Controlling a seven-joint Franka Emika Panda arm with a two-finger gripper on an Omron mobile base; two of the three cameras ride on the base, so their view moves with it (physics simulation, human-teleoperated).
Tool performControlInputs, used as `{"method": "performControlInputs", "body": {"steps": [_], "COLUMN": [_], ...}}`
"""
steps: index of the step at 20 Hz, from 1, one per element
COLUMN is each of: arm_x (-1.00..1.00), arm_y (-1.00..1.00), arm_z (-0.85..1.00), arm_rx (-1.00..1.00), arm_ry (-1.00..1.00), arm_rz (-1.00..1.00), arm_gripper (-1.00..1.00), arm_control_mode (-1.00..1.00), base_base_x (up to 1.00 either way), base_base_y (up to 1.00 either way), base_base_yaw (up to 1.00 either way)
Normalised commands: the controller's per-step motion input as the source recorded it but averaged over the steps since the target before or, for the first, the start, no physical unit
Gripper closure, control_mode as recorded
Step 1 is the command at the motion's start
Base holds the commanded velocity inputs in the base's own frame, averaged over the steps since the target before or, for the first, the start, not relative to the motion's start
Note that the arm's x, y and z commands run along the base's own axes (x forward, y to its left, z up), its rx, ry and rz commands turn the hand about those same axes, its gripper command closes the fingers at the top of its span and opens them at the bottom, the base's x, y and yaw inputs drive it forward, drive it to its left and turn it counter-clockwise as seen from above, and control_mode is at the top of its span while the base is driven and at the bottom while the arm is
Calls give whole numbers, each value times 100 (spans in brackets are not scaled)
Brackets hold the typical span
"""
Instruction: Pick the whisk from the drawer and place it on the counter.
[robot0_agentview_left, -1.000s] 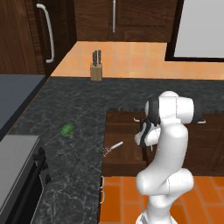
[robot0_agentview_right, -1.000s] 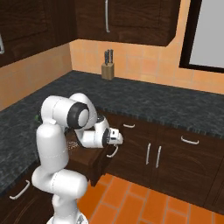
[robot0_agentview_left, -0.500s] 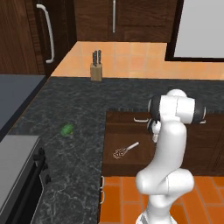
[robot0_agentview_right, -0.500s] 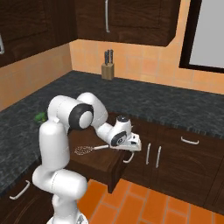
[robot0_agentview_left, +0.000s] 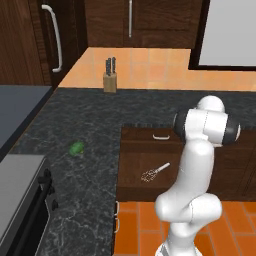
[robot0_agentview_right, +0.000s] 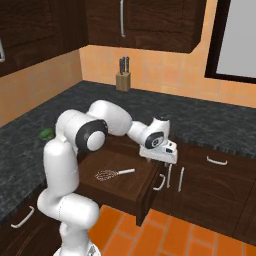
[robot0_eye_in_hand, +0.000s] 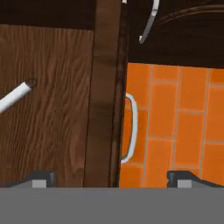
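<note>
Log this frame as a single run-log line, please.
drawer: open | whisk: lying flat inside, not grasped | claw: open, empty, above drawer's front edge | counter: no whisk yet

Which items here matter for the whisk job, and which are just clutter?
Job:
whisk, lying in the open drawer
counter, where it goes
hand, open above the drawer's front edge

Clutter:
knife block
small green object on the counter
</note>
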Motion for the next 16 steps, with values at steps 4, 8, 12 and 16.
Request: {"method": "performControlInputs", "body": {"steps": [4,8,12,16], "arm_x": [0,-10,-10,37], "arm_y": [58,100,100,92], "arm_z": [86,26,-25,-32], "arm_rx": [0,0,0,-2], "arm_ry": [2,-6,0,7], "arm_rz": [-10,-9,-14,-24], "arm_gripper": [-100,-100,-100,-100], "arm_control_mode": [-100,-100,-100,-100], "base_base_x": [0,0,0,0], "base_base_y": [0,0,0,0], "base_base_yaw": [0,0,0,0]}}
